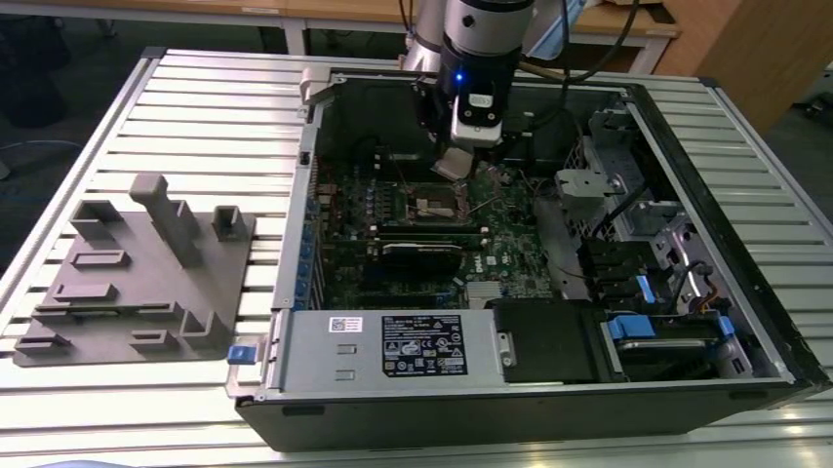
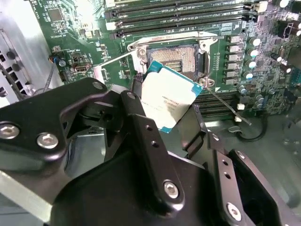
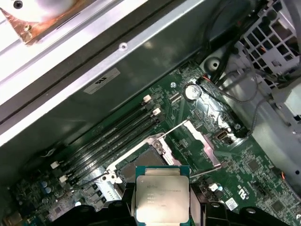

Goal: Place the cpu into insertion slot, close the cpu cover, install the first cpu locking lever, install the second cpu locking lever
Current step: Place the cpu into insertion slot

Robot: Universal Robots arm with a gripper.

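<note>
Gripping the cpu [image 2: 165,96], the claw [image 2: 167,120] hides its side edges.

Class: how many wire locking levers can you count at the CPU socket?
2, in the second wrist view: one locking lever runs off one side of the insertion slot, the other locking lever off the opposite side. None seems hidden.

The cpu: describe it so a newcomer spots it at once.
In the open computer case, look above the green motherboard. The gripper holds the cpu near the dark insertion slot: the only flat silver square with a green rim.
</note>
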